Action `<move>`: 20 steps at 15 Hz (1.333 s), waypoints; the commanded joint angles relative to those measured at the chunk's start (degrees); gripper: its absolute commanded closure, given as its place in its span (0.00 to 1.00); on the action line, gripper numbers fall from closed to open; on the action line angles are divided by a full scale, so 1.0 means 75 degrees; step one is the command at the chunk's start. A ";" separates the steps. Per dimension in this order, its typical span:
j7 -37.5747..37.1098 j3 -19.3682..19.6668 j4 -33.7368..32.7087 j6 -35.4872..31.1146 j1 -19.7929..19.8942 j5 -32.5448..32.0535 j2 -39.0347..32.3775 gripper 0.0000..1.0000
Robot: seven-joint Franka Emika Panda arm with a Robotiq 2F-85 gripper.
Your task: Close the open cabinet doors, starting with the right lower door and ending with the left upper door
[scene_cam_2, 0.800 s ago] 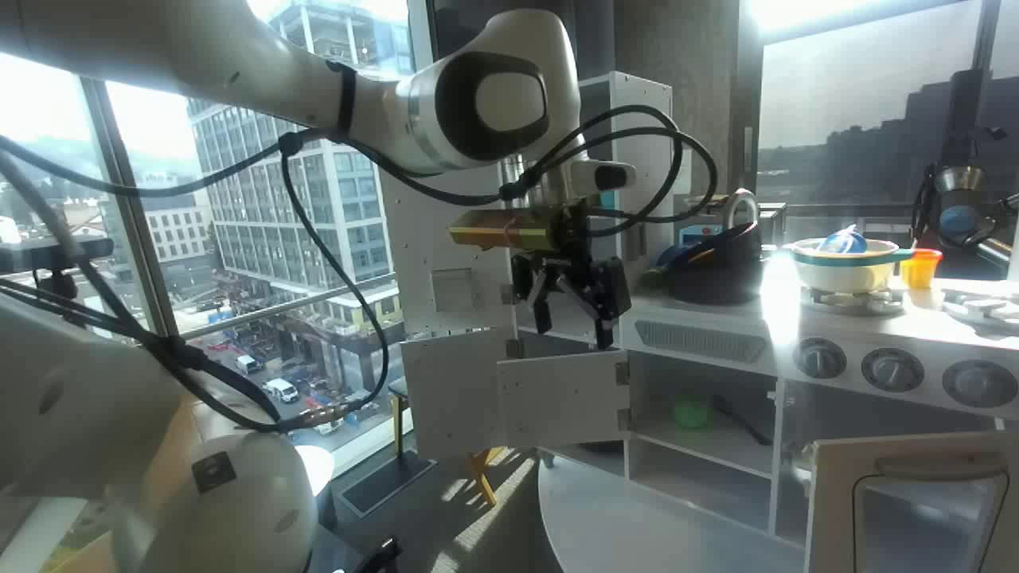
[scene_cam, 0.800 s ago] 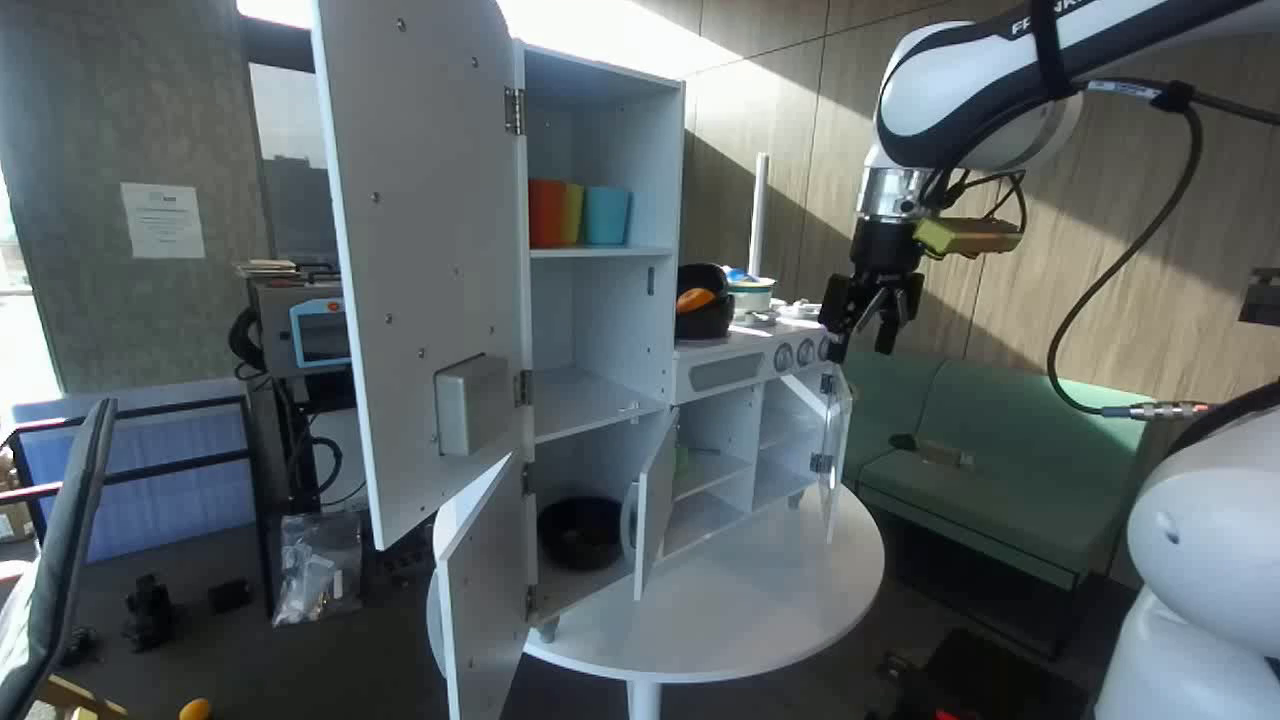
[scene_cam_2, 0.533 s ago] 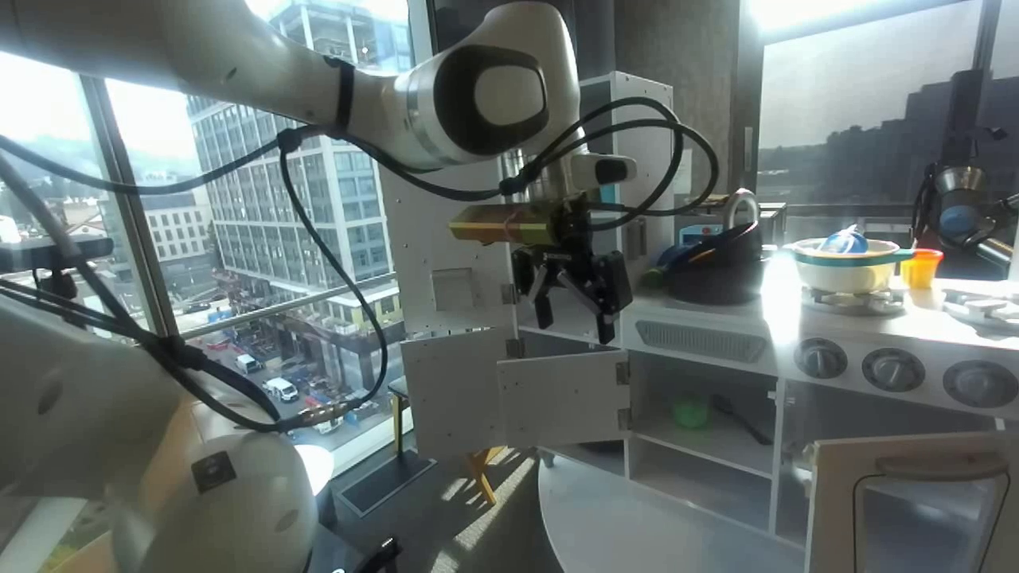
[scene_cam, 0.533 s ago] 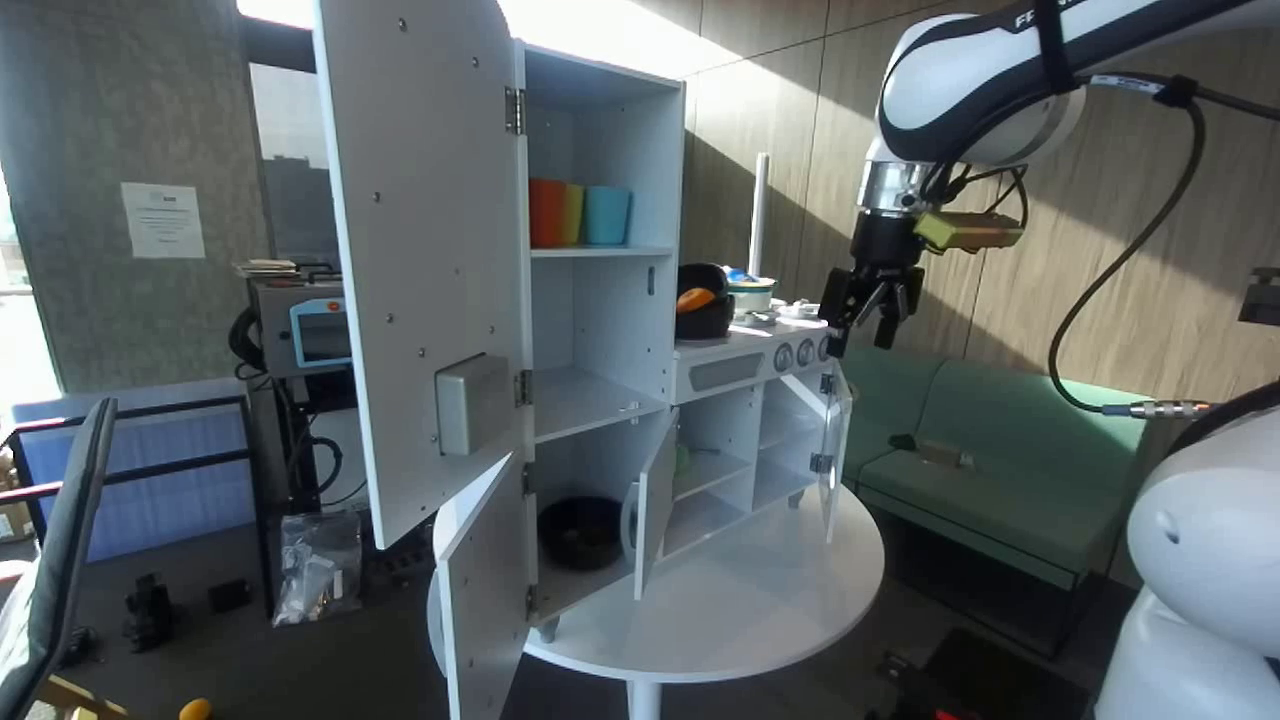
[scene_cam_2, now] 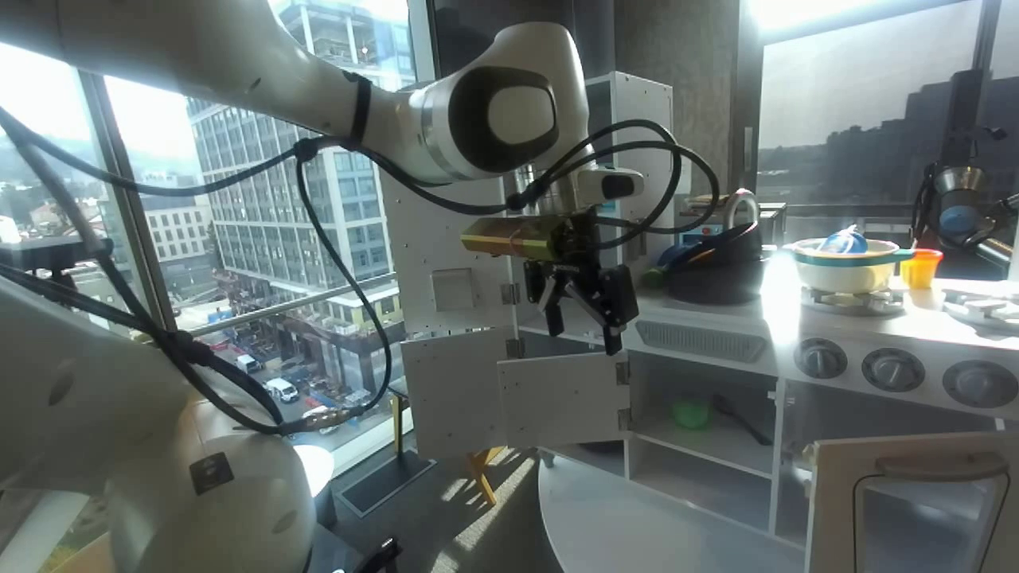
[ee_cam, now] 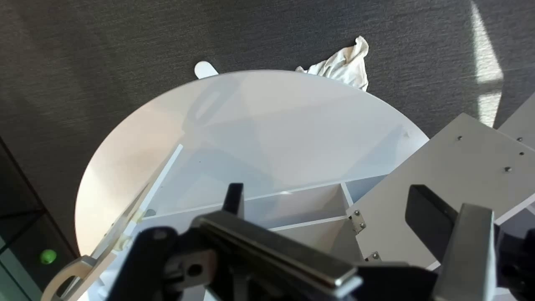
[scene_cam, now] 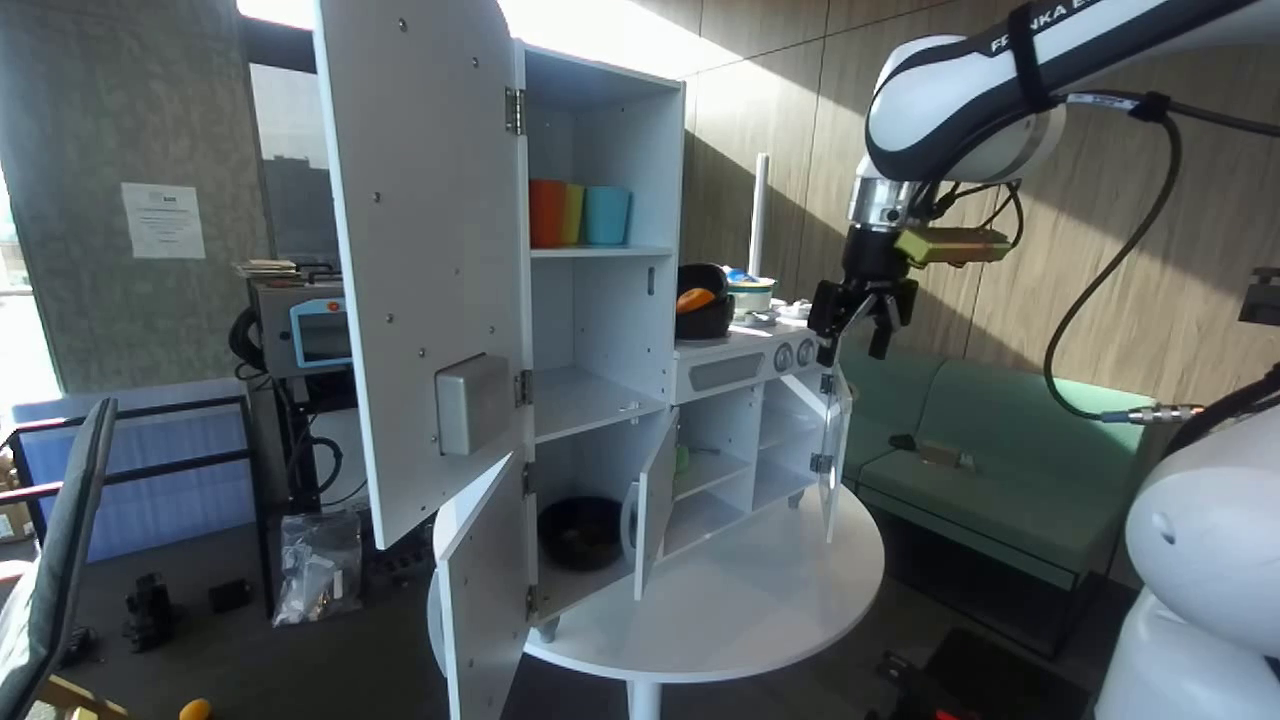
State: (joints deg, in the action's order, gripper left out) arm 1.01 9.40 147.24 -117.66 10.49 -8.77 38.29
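Gripper: fingers wide apart. Right: pale cabinet door, standing open on two metal hinges. Round white table below; crumpled cloth showing past edge, dark floor beyond. Small green object, lower left.

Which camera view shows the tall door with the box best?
An exterior view, where the tall door shows unblocked, box included, only its top cropped. An exterior view also shows this door partly behind the arm; the wrist view shows no recognizable part.
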 commanded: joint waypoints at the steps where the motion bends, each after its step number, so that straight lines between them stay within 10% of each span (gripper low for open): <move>1: -0.1138 -0.0109 -0.0537 -0.1068 0.0384 0.0042 -0.1381 0.00; 20: -0.5415 0.1598 -0.5217 -0.1245 0.1584 -0.0056 -0.6662 0.00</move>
State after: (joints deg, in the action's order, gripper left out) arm -35.71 19.23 114.56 -130.41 22.81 -9.22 -5.76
